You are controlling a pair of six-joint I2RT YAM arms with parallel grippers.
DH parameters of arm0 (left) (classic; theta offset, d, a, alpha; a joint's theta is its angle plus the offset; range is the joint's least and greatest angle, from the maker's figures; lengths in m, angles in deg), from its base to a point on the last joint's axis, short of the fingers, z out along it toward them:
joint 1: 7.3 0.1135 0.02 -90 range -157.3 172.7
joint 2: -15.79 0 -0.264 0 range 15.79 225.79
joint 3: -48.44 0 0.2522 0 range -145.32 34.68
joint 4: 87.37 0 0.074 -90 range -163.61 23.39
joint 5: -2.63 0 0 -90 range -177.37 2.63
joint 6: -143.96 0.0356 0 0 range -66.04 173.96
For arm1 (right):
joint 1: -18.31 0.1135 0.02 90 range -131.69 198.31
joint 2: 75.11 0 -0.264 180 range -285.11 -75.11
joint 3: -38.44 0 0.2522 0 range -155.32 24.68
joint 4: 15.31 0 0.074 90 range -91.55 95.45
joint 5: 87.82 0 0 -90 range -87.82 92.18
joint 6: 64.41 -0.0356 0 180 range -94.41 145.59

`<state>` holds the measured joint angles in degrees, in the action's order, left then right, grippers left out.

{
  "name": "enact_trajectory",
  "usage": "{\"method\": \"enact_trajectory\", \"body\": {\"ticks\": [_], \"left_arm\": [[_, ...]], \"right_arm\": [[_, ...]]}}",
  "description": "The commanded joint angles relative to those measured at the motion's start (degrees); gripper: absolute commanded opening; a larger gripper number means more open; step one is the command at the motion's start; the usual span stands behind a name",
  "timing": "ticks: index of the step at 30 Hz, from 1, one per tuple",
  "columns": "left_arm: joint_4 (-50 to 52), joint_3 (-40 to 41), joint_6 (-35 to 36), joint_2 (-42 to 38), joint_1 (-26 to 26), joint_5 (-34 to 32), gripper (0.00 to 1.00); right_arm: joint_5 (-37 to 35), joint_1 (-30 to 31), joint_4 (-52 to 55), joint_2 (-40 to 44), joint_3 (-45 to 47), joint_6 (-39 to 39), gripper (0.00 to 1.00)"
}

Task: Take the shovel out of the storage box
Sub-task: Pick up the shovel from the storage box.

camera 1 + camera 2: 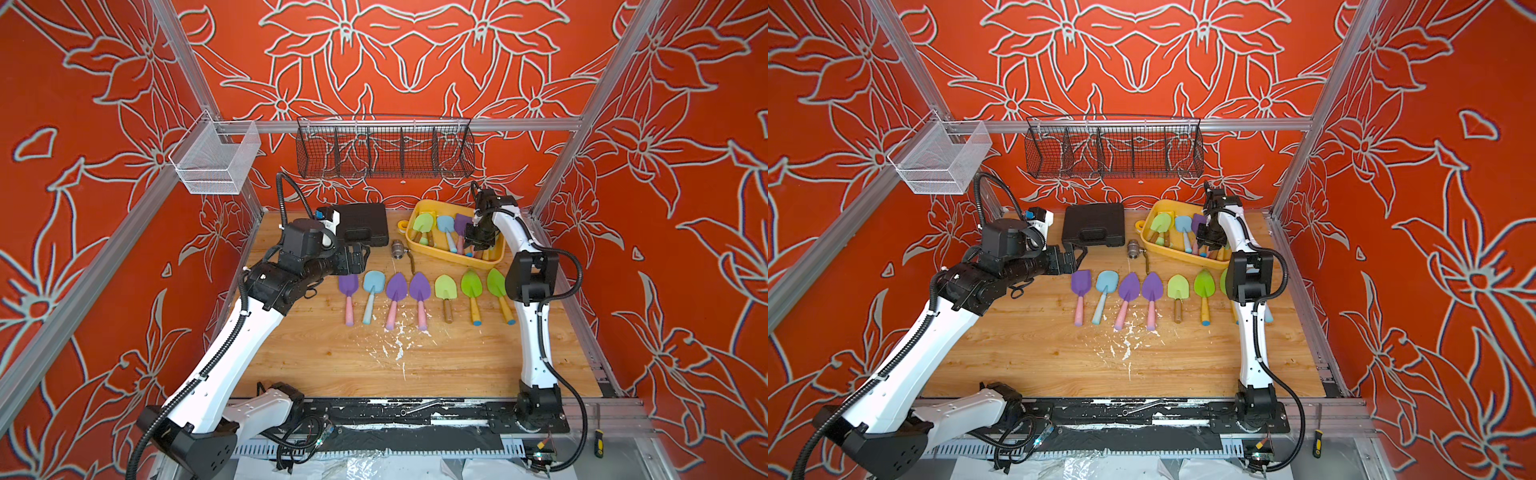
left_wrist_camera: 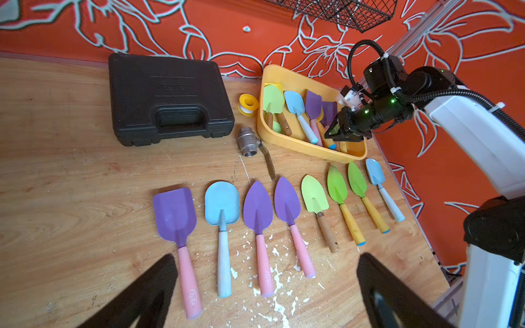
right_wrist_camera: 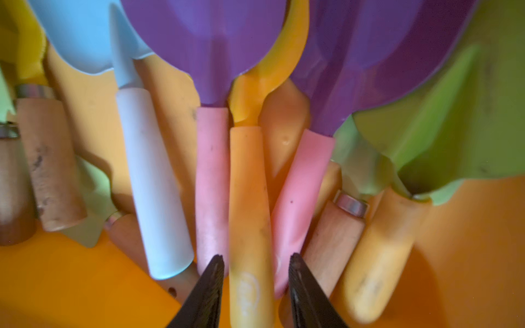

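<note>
Storage box (image 1: 449,257) sits behind shovel row (image 1: 419,286), right of the tool case (image 1: 361,224).

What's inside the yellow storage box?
The storage box holds a pile of shovels: green, blue and purple blades show. The right claw straddles a yellow handle. Lower shovels are partly covered, so no exact count.

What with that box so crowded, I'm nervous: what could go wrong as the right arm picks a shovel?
1. The right gripper straddles the yellow handle, with pink handles close on both sides; a finger could pinch one too.
2. Its yellow blade lies partly under the purple blades, so lifting may drag them over the storage box rim.
</note>
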<state>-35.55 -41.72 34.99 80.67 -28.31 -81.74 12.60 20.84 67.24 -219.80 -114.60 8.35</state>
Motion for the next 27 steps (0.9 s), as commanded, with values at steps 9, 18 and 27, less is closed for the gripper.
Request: {"method": "enact_trajectory", "body": {"ticks": [9,18,27], "left_arm": [[0.4,-2.3,0.3,-0.7,-0.2,-2.4,0.99],[-1.4,-1.0,0.1,-0.8,-0.3,-1.9,0.99],[-3.8,-1.5,-0.5,1.8,-0.3,0.2,0.99]], "right_arm": [[1.3,-0.6,3.4,-4.4,-3.6,0.5,0.18],[7.3,-0.6,4.1,-0.1,-3.6,2.3,0.01],[7.5,-0.9,15.0,1.9,-5.8,1.8,0.00]]}}
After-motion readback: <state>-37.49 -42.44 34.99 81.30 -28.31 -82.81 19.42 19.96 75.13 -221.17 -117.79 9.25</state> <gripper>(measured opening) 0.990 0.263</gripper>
